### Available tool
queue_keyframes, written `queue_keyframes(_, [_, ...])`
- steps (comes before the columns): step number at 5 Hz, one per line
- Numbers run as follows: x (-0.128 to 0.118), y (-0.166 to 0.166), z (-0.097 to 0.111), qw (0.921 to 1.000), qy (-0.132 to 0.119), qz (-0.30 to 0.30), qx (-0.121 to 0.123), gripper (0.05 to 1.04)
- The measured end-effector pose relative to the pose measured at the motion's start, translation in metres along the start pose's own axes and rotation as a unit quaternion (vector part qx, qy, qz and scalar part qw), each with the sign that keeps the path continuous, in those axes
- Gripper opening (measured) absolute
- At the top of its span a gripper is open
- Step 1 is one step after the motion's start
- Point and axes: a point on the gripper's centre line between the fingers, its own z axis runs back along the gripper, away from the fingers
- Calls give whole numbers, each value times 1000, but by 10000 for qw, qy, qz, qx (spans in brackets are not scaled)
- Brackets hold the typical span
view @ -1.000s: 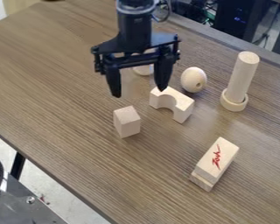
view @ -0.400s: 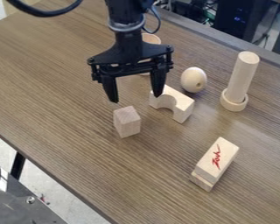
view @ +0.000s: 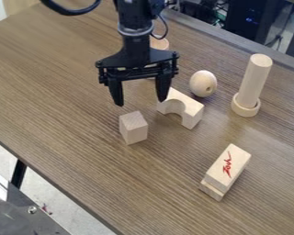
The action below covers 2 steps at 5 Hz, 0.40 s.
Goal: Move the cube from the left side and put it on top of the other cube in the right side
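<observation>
My gripper point(view: 140, 103) hangs open above the table, a little above and behind the small wooden cube, with nothing between its fingers. The pale cube point(view: 133, 128) stands upright by itself left of the table's middle. To the lower right lies a rectangular wooden block with red writing point(view: 228, 161), resting on another pale block point(view: 212, 189) whose end sticks out at the lower left.
An arch-shaped block point(view: 185, 108) is just right of the cube, close by the gripper's right finger. Behind it sit a wooden ball point(view: 203, 84), an upright cylinder point(view: 256, 80) in a ring base, and a round wooden piece point(view: 159, 43) behind the arm.
Compared with a second ago, the gripper is slightly lower and its fingers stand somewhat closer together. The arm above it has shifted, uncovering the round piece behind. The blocks have not moved.
</observation>
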Motion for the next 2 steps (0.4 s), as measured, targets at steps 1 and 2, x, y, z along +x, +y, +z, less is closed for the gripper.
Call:
queue_keyframes(1, [5,3,-10,9995,250,65,183,1000])
queue_keyframes(2, [3,2,-12,9975,619,147,317,1000])
